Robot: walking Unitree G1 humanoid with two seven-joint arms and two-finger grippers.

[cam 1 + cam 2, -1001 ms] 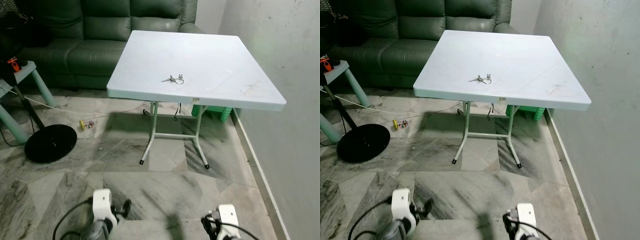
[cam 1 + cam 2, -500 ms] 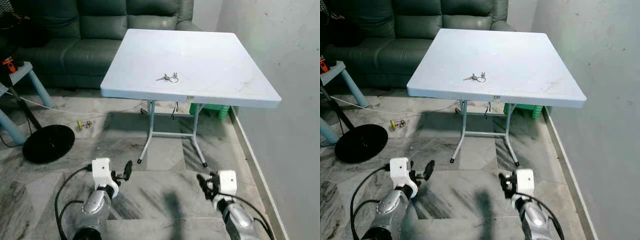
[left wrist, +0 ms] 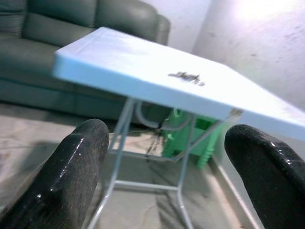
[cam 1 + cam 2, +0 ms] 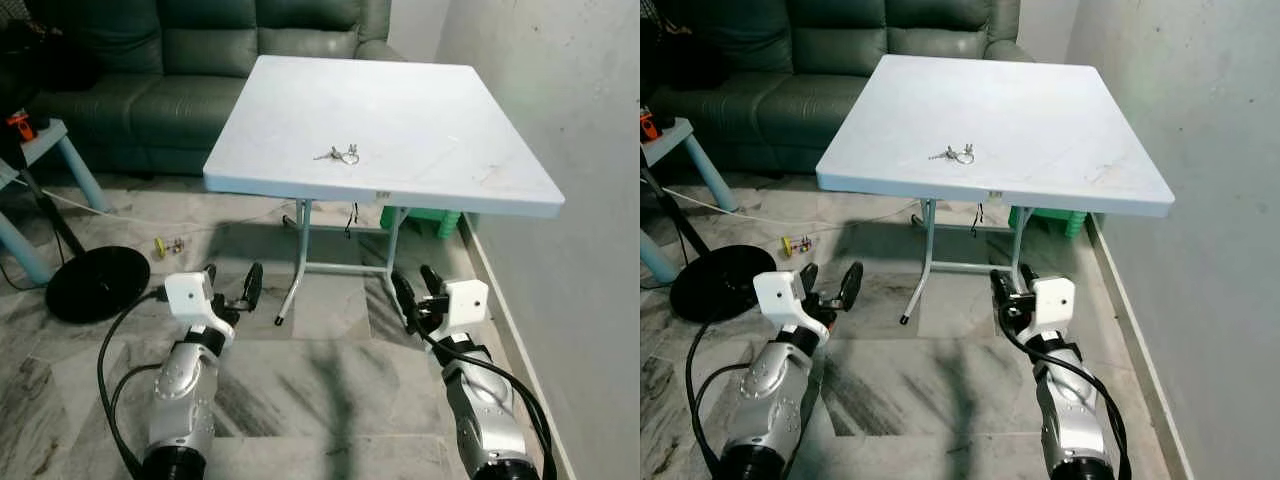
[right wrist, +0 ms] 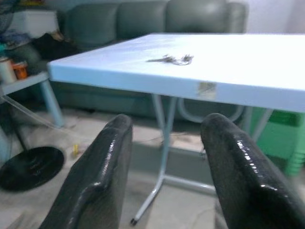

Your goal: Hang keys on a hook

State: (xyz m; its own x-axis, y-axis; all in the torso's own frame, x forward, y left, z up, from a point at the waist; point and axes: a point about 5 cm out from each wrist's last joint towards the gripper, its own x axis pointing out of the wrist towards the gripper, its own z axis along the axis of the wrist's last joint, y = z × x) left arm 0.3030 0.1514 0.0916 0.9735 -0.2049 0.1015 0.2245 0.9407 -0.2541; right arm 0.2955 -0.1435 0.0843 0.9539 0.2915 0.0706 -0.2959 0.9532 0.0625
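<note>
A white square folding table (image 4: 430,120) stands on a grey marble floor (image 4: 330,370), close to a pale wall (image 4: 560,90) on the robot's right. A bunch of keys (image 4: 340,154) on a metal ring lies flat on the tabletop, near the front edge and a little left of the middle. Behind the table is a dark green leather sofa (image 4: 170,70).

2 silver arms reach forward in front of the table's front edge, a little above tabletop height, well short of the keys. The left gripper (image 4: 231,283) has its 2 black fingers spread apart with nothing between them. The right gripper (image 4: 416,284) likewise has a clear gap between its fingers and holds nothing.

Under the table sits something green (image 4: 425,217), possibly a plastic stool; it is partly hidden. On the robot's left are a round black stand base (image 4: 98,284), a pale blue side table (image 4: 50,150), and a small yellow object (image 4: 170,245) on the floor.
</note>
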